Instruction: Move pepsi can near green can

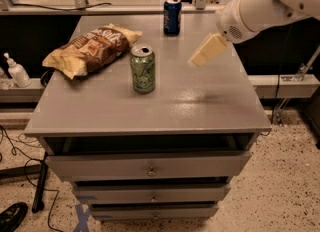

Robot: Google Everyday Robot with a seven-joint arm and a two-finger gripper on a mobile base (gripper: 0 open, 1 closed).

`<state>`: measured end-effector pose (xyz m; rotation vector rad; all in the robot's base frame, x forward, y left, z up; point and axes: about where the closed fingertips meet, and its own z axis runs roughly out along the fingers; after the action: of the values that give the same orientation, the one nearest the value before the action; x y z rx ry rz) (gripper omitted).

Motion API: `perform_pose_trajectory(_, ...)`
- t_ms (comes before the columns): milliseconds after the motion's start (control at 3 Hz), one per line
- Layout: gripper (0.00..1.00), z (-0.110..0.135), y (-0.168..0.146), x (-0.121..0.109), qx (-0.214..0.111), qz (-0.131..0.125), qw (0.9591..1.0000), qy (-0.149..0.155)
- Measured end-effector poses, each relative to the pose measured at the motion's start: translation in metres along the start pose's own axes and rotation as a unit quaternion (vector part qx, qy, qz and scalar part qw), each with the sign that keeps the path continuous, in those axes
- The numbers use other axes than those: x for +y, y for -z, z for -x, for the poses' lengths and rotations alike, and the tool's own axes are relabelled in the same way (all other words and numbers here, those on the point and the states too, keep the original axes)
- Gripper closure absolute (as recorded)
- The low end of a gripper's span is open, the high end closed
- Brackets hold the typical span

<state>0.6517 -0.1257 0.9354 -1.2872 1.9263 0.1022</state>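
My pincer hangs over the table, right of the green can and clear of it. Released or clenched? I can't tell. The green can stands upright. The pepsi can stands upright too, behind the green can and a touch right, well apart from it. A chip bag lies just left of the green can.
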Motion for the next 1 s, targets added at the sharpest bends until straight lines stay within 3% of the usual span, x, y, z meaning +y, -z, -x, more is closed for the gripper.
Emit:
perform_pose_trajectory(333, 0.0, 0.019, -0.031, -0.03, -0.055, -0.025, 0.998, -0.018)
perform_pose_trajectory(667, 0.0, 0.025, -0.066, -0.068, -0.092, -0.054, 0.993, -0.05)
perform_pose_trajectory(1000, 0.0, 0.02, -0.098, -0.106, -0.116, -0.078, 0.9855, -0.096)
